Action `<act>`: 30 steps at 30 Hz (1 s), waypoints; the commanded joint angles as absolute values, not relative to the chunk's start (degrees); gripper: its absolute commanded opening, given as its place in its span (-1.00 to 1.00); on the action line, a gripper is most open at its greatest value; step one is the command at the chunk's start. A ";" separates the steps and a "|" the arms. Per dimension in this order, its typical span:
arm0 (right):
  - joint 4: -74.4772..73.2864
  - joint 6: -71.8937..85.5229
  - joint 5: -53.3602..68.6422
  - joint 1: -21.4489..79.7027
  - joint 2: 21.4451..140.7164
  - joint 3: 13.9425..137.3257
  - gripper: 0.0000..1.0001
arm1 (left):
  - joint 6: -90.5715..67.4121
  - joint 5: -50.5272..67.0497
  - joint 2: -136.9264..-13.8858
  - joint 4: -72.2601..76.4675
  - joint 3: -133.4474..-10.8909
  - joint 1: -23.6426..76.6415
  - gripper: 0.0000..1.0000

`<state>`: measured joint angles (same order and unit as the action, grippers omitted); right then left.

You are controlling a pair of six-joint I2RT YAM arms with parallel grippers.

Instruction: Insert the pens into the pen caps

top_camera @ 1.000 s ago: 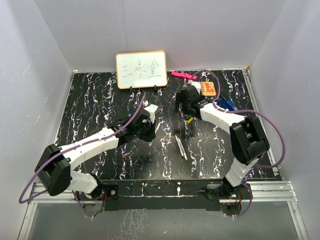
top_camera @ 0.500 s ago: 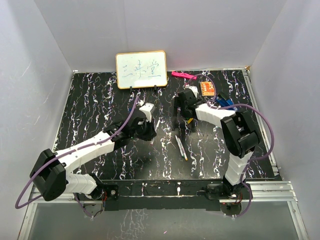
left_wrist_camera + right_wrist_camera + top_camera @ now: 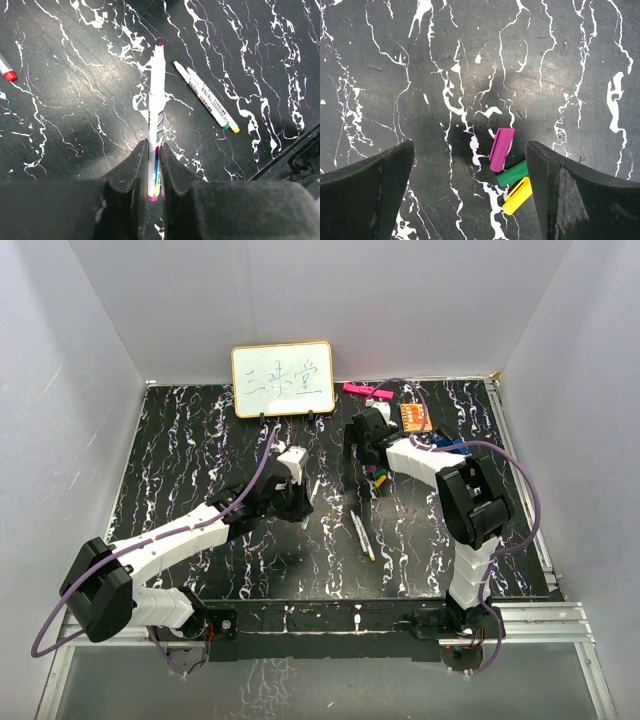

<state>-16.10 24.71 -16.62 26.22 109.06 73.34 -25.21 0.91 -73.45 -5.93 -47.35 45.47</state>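
Note:
My left gripper point(image 3: 153, 150) is shut on a white pen point(image 3: 156, 100) with a dark purple tip and holds it near its back end, the tip pointing away. In the top view this gripper point(image 3: 297, 496) is left of the table's middle. My right gripper point(image 3: 470, 170) is open and hangs over three caps lying together: purple point(image 3: 501, 149), green point(image 3: 512, 172) and yellow point(image 3: 517, 195). The green and yellow caps lie close to its right finger point(image 3: 555, 190). In the top view the caps point(image 3: 378, 477) lie below the right gripper point(image 3: 362, 462).
Two more white pens point(image 3: 360, 533) lie side by side in the middle, also seen in the left wrist view point(image 3: 207, 97). A red-ended pen point(image 3: 6, 70) lies at the left. A whiteboard point(image 3: 283, 379), a pink highlighter point(image 3: 366, 391), an orange box point(image 3: 417, 417) and a blue object point(image 3: 452, 448) stand at the back.
My left gripper has barely moved with the pen. My right gripper has shifted a little toward the back left, over the caps.

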 commanded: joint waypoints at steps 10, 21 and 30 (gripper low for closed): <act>-19.24 26.56 -20.62 25.90 113.44 78.82 0.49 | -25.99 1.68 -73.06 -5.04 -46.28 44.65 -1.00; -21.00 29.36 -20.54 25.95 113.51 78.28 0.18 | -26.28 1.00 -72.62 -4.92 -45.93 44.30 -1.00; -21.70 32.18 -19.79 25.88 114.09 76.36 0.05 | -26.58 0.81 -72.54 -5.00 -45.66 44.21 -1.00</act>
